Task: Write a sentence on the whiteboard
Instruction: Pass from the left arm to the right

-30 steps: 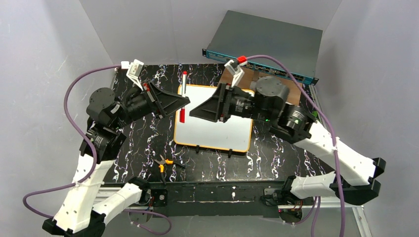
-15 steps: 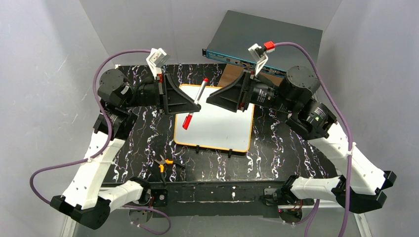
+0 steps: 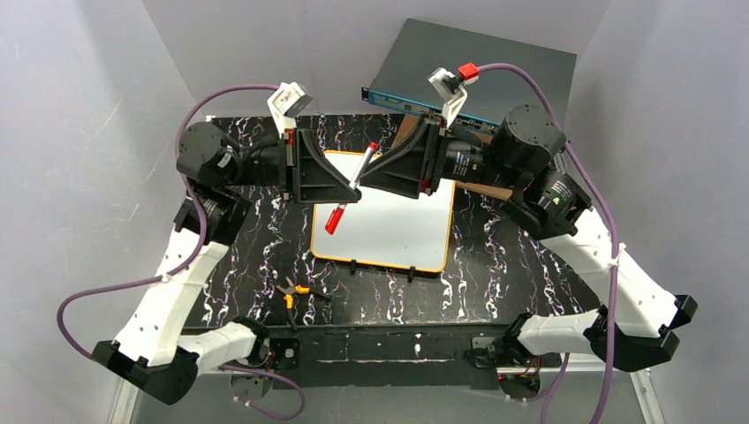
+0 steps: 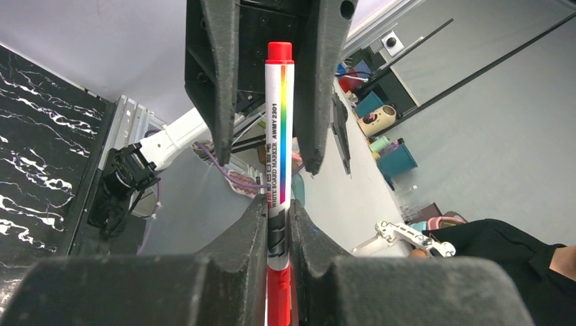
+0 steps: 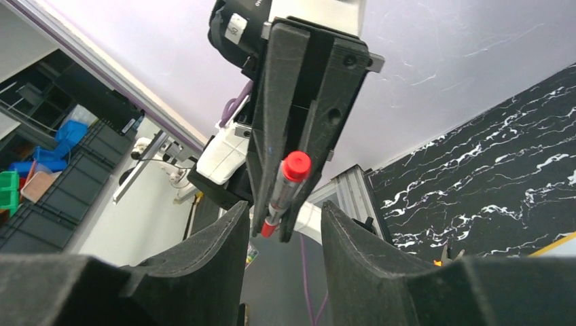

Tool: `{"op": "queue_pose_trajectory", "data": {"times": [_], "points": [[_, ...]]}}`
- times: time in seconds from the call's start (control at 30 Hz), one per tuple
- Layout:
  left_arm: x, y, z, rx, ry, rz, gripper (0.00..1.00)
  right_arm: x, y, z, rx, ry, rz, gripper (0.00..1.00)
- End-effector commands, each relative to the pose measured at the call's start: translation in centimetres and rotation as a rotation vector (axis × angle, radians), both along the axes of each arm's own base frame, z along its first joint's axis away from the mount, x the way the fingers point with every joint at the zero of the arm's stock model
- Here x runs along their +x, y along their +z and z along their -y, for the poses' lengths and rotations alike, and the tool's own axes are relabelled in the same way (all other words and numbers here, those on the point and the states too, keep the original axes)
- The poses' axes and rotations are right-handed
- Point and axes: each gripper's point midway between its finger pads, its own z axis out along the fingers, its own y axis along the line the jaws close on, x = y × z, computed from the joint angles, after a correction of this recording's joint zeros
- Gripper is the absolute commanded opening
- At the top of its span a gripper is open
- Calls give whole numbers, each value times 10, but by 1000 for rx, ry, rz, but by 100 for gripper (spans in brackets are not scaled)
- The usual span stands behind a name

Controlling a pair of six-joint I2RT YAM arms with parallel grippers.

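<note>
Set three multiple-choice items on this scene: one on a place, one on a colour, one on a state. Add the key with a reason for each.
1. Where do the pliers lie?
A. On the table, by the near left corner of the whiteboard
B. On top of the whiteboard
C. In a bowl

2. What colour are both ends of the marker?
A. Blue
B. Black
C. Red

3. In what state is the left gripper?
A. Open and empty
B. Shut on the marker
C. Out of view

Key:
1 A: the top view shows them on the dark table just off that corner.
2 C: the left wrist view shows red at each end of the white barrel.
3 B: its fingers press the barrel from both sides.
</note>
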Motion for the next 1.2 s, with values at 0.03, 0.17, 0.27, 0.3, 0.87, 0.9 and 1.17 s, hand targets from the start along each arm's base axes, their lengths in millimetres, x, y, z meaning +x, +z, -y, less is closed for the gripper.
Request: {"op": "queue_pose_trajectory", "data": {"times": [0.03,0.17,0.27,0.3,0.87,0.9,1.17], "points": [[-10,8,2,-14,-36,45,0,-11,32,5,93,49,68,49],[-13,6,8,-10,-64,39,0,-10,29,-2,94,78,38,45],[-13,4,11,-8,-75,30,0,-10,27,-5,99,97,16,39],[-13,4,12,-10,-73,31,0,-11,26,-6,101,106,13,34],[-10,-21,8,87,14,33,83,17,14,23,67,-179,-96,1],[-10,-23,9,90,11,23,81,20,15,25,73,-198,-103,1],[-10,-37,7,118,29,7,59,26,15,24,63,-219,-128,1]]}}
